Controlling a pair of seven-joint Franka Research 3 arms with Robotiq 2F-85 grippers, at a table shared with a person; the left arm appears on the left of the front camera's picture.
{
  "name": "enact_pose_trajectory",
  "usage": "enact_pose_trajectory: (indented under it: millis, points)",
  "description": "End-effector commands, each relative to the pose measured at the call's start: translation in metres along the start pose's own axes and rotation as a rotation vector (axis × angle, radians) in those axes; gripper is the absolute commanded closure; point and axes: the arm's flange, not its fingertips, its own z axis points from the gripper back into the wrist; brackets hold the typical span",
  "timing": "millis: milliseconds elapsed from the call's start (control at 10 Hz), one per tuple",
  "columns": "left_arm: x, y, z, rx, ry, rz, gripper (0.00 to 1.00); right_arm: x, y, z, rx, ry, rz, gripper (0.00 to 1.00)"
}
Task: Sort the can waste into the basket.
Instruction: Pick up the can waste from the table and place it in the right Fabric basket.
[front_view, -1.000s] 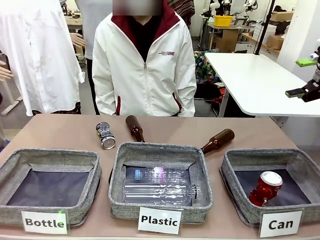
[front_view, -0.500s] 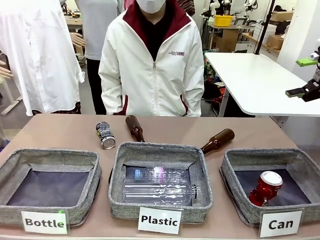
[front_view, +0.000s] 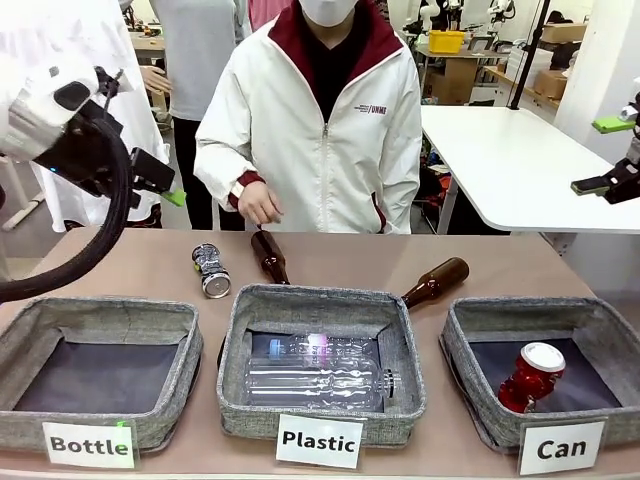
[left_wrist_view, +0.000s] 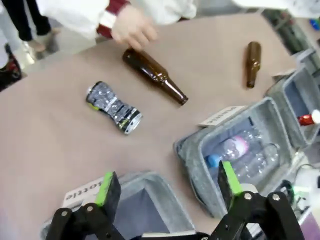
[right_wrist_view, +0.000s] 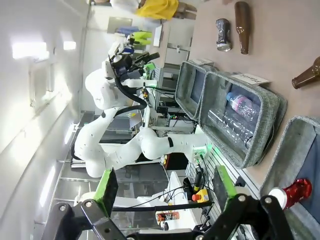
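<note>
A dark silvery can (front_view: 210, 270) lies on its side on the brown table behind the left basket; the left wrist view has this can (left_wrist_view: 114, 107) ahead of the fingers. A red can (front_view: 532, 375) rests inside the grey basket (front_view: 520, 310) labelled "Can" at the front right. My left gripper (front_view: 160, 185) hangs open, high over the table's far left, up and left of the dark can; its own view shows the left gripper (left_wrist_view: 167, 182) holding nothing. My right gripper (front_view: 603, 155) stands open at the far right, well above the basket, and the right gripper (right_wrist_view: 165, 186) is empty.
A person's hand (front_view: 260, 205) reaches onto a brown bottle (front_view: 268, 255) right of the dark can. A second brown bottle (front_view: 437, 281) lies behind the "Plastic" basket (front_view: 320, 300), which holds clear bottles. The "Bottle" basket (front_view: 100, 315) sits front left.
My left arm has swung into the front view from the left. The person has leaned in and brought a hand down to the brown bottle. The right gripper has not moved.
</note>
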Motion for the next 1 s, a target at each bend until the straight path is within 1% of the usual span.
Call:
enact_pose_trajectory:
  millis: [0,100,200,300,400,500,600,700,800,900]
  points:
    - [-0.007,0.013,0.033,-0.123,-0.045,0.055,0.0,-0.001,0.001,0.003,-0.005,0.012,0.014,0.0]
    - [0.0,0.0,0.0,0.0,0.0,0.0,0.0,-0.001,0.001,0.003,-0.005,0.012,0.014,0.0]
    - [0.015,0.014,-0.015,0.064,0.088,0.095,0.0,-0.001,0.001,0.003,-0.005,0.012,0.014,0.0]
    - [0.029,0.026,-0.03,0.06,0.138,0.146,0.0,-0.001,0.001,0.003,-0.005,0.012,0.014,0.0]
    - [0.043,0.036,-0.039,0.085,0.155,0.21,0.0,-0.001,0.001,0.003,-0.005,0.012,0.014,0.0]
    - [0.053,0.046,-0.038,0.089,0.168,0.228,0.0,-0.001,0.001,0.003,-0.005,0.012,0.014,0.0]
    - [0.053,0.061,-0.019,0.03,0.169,0.247,0.0,-0.001,0.001,0.003,-0.005,0.012,0.014,0.0]
    - [0.041,0.076,0.009,-0.089,0.192,0.223,0.0,-0.001,0.001,0.003,-0.005,0.012,0.014,0.0]
    - [0.021,0.099,0.047,-0.213,0.217,0.202,0.0,-0.001,0.001,0.003,-0.005,0.012,0.014,0.0]
    - [0.001,0.131,0.085,-0.267,0.17,0.248,0.0,-0.001,0.001,0.003,-0.005,0.012,0.014,0.0]
